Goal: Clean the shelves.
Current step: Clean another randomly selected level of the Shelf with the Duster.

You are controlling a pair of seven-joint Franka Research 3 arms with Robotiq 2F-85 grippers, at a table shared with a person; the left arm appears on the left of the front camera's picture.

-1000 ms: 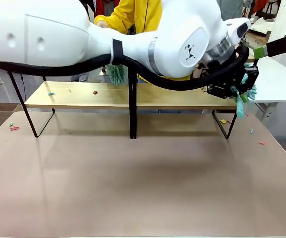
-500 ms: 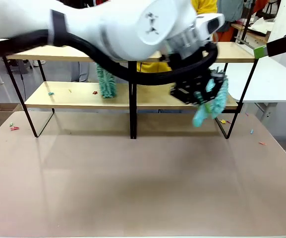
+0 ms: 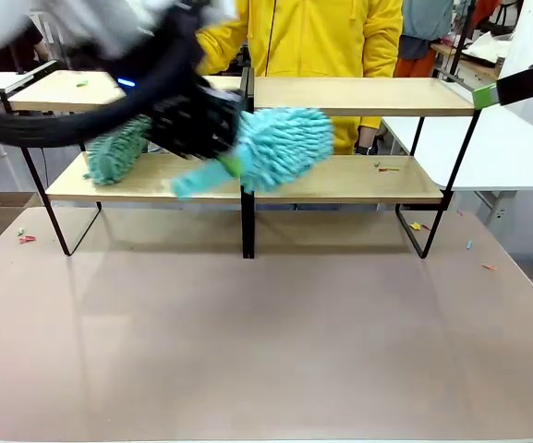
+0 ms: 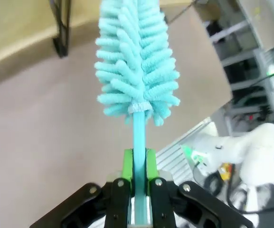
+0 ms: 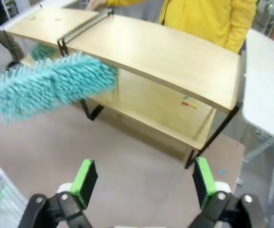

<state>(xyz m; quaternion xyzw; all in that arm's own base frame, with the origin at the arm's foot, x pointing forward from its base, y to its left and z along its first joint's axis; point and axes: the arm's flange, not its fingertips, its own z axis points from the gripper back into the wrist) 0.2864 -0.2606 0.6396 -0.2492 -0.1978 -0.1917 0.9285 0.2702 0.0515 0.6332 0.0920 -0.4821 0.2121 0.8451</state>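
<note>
Bits (image 3: pixel 386 167) lie on the shelves (image 3: pixel 358 97), more to clean; my left gripper (image 4: pixel 137 160) pinches the duster (image 3: pixel 284 148), right gripper (image 5: pixel 144 183) wide, empty.

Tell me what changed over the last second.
The left gripper, gripping the light teal duster throughout, swung from the shelves' right end leftward to the central upright. A darker duster on the lower board slid left. The shelves and the coloured scraps on the table by the right leg stayed put.
</note>
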